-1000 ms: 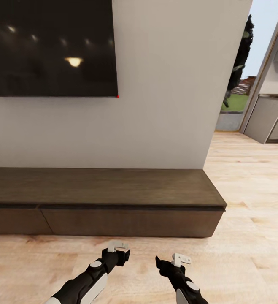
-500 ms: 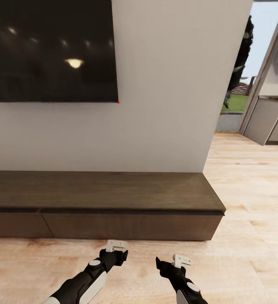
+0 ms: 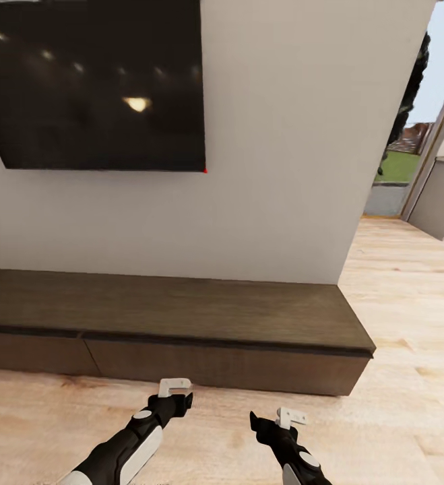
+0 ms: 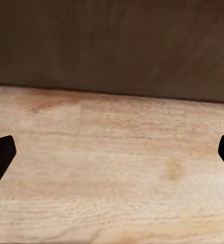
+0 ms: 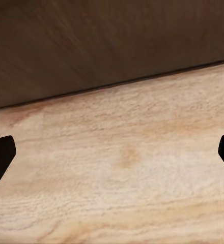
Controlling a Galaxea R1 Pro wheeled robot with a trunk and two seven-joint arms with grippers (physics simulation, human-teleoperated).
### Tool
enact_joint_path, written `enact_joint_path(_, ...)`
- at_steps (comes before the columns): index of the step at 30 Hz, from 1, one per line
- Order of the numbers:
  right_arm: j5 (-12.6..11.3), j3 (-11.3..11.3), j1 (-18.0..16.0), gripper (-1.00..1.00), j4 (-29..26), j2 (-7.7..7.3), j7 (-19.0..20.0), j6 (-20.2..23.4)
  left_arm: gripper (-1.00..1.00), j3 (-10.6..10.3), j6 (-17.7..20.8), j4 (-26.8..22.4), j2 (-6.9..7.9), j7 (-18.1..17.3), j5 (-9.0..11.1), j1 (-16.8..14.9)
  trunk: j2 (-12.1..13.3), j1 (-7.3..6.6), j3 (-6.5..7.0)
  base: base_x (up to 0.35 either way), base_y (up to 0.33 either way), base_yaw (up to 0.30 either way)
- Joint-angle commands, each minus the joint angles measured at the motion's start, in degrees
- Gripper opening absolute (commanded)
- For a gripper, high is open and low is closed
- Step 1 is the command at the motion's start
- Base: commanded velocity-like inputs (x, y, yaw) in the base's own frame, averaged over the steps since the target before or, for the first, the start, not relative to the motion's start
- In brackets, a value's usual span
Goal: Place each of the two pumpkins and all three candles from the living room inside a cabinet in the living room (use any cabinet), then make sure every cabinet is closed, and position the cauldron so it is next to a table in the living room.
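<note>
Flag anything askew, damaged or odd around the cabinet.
Nothing stands out. The cabinet sits flush against the wall with its drawer fronts shut and top bare. Both the left gripper and right gripper hover open and empty over the floor.

Two arms come up from the bottom edge of the head view, both mostly glossy black with smooth rounded shells. The left forearm (image 3: 124,451), lower left of centre, has a long white panel along its side and a small grey round cap near the wrist. The right forearm (image 3: 299,461), lower right of centre, is black too, with the same kind of grey round disc on top. Each wrist carries a little pale grey angular bracket: left (image 3: 174,386), right (image 3: 289,417). In both wrist views the jaws show as plain matte black wedge tips at the frame's side edges.
</note>
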Motion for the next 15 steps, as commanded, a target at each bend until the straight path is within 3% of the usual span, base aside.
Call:
enact_joint_path(1, -0.5, 0.2, 0.0, 1.0, -0.1, -0.05, -0.5, 0.1, 1.0, -0.4, 0.1, -0.1, 0.08, 1.1, 0.5, -0.1, 0.4, -0.23, 0.13, 0.0, 0.0, 0.282)
enact_joint_path(15, -0.4, 0.2, 0.0, 1.0, 0.2, -0.05, -0.5, 0.1, 1.0, -0.4, -0.1, 0.1, 0.07, 2.8, 0.5, -0.1, 6.0, -3.31, 2.64, 0.0, 0.0, 0.29)
